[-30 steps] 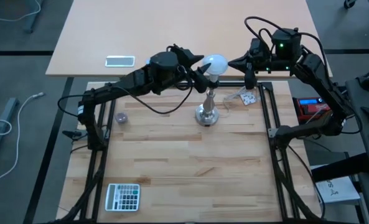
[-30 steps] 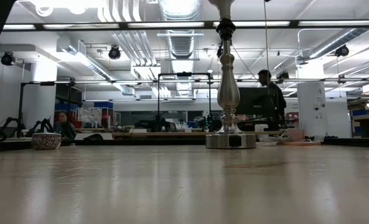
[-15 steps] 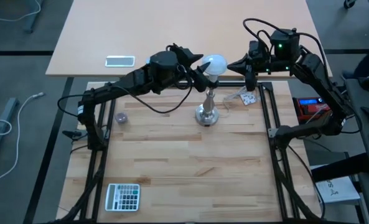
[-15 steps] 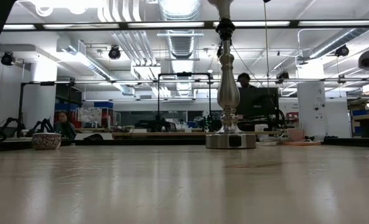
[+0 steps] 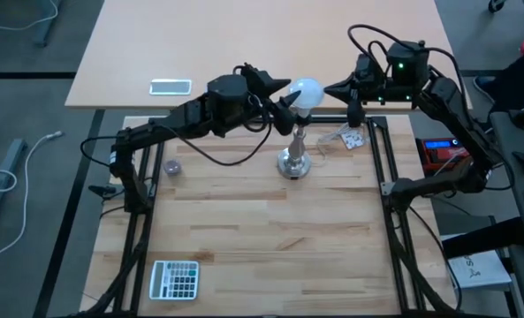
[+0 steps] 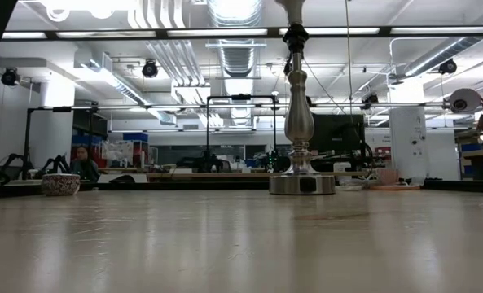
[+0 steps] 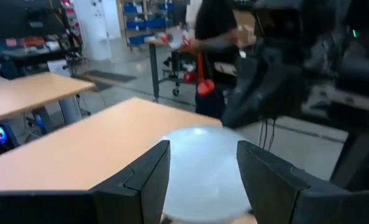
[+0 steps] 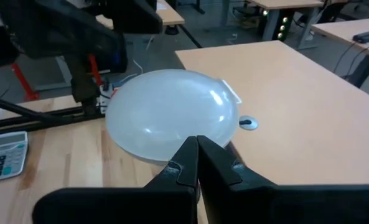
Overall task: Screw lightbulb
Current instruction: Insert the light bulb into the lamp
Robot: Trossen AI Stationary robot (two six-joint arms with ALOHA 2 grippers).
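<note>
The white lightbulb [image 5: 306,90] sits base-down on top of the silver stand [image 5: 294,159], which rests on its round foot at the table's far middle. My left gripper [image 5: 288,97] comes level from the table's left. It is open, with a finger on each side of the globe [image 7: 200,174]. My right gripper [image 5: 330,89] is shut, and its tips [image 8: 196,140] point at the bulb's right side [image 8: 172,115] from close by. The low view shows only the stand's stem [image 6: 298,122] and foot. My left gripper's fingers [image 7: 156,168] flank the bulb's globe, level, from the table's left; I cannot tell whether they touch it. My right gripper's shut tips lie at the globe's lower edge [image 8: 190,155], slanting down from the table's right; I cannot tell whether they touch it.
A calculator [image 5: 174,279] lies near the front left corner and a small bowl [image 5: 171,166] at the left. A white plug and cable [image 5: 350,137] lie right of the stand. A phone [image 5: 170,86] lies on the far table. Black frame rails run along both sides.
My left arm has drawn back a little toward the table's left and risen slightly, its fingers keeping the same gap. The lightbulb and the stand stay where they were. My right gripper has kept still.
</note>
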